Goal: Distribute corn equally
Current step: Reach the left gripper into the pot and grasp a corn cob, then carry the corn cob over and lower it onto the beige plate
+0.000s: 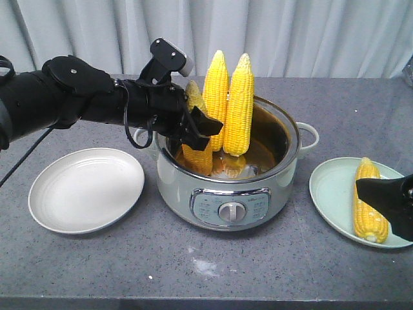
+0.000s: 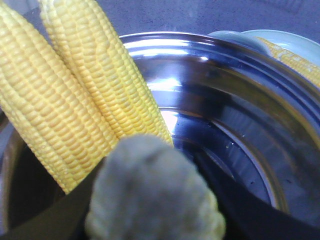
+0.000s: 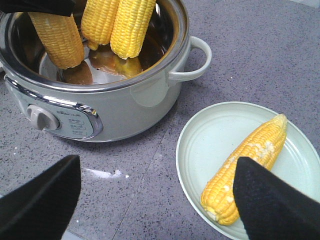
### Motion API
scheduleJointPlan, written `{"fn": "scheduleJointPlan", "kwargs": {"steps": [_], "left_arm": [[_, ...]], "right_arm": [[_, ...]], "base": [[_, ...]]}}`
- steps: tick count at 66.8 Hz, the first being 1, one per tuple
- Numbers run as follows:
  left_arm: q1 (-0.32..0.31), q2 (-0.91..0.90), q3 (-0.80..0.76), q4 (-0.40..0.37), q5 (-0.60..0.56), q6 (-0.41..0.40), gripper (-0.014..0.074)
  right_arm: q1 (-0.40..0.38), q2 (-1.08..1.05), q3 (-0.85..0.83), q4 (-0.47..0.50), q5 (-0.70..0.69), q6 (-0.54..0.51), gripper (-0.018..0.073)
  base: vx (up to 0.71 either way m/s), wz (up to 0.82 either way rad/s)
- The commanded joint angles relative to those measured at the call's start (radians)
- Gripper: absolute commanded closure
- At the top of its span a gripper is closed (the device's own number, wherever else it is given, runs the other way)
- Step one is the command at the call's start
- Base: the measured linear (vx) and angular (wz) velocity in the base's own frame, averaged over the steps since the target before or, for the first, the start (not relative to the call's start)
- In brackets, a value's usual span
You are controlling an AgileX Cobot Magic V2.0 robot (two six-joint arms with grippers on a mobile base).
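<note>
Corn [image 1: 216, 97], unevenly shared so far: 3 cobs upright in pot [image 1: 181, 187] at centre, single cob [image 3: 247, 160] flat on right plate [image 3: 200, 135], none on left plate [image 1: 84, 190]. Looks mid-pickup, w/ left gripper [image 1: 193, 129] clamped on leftmost cob [image 1: 197, 160] inside pot; next prob. calls for a straight lift clear of rim & the 2 neighbours, then across to left plate. Right gripper [image 3: 156, 170] spread wide, gripping nothing, hanging over near end of single cob, contact w/ it not clear.

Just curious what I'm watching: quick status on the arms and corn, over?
Left gripper shut on cob in the pot. Right gripper open by plated cob. Two more cobs upright close alongside.
</note>
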State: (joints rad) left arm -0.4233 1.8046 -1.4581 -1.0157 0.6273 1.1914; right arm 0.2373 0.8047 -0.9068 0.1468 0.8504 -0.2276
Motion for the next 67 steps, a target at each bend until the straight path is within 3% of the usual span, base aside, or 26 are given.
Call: {"fn": "scheduleJointPlan", "kwargs": {"steps": [1, 29, 36, 52, 67], "left_arm": [[-0.003, -0.046, -0.031, -0.044, 0.002, 0.012, 0.0513], [-0.003, -0.081, -0.107, -0.041, 0.042, 0.009, 0.0491], [-0.003, -0.103, -0.134, -0.023, 0.055, -0.032, 0.0485], [-0.003, -0.198, -0.191, 0.084, 0.089, -0.105, 0.0480], [-0.003, -0.313, -0.229, 0.326, 0.098, -0.280, 0.0472]], "right_arm": [[0.000, -0.004, -0.024, -0.001, -0.064, -0.006, -0.0031], [0.000, -0.004, -0.024, -0.001, -0.065, -0.006, -0.0031], [0.000, -0.004, -0.024, -0.001, -0.064, -0.006, -0.0031], [0.000, -0.004, -0.024, -0.001, -0.064, -0.006, -0.0031], [0.000, -0.004, -0.024, -0.001, -0.064, -0.006, -0.0031]], "base": [[0.00, 0.00], [0.00, 0.00], [0.00, 0.00], [0.00, 0.00], [0.00, 0.00]]}}
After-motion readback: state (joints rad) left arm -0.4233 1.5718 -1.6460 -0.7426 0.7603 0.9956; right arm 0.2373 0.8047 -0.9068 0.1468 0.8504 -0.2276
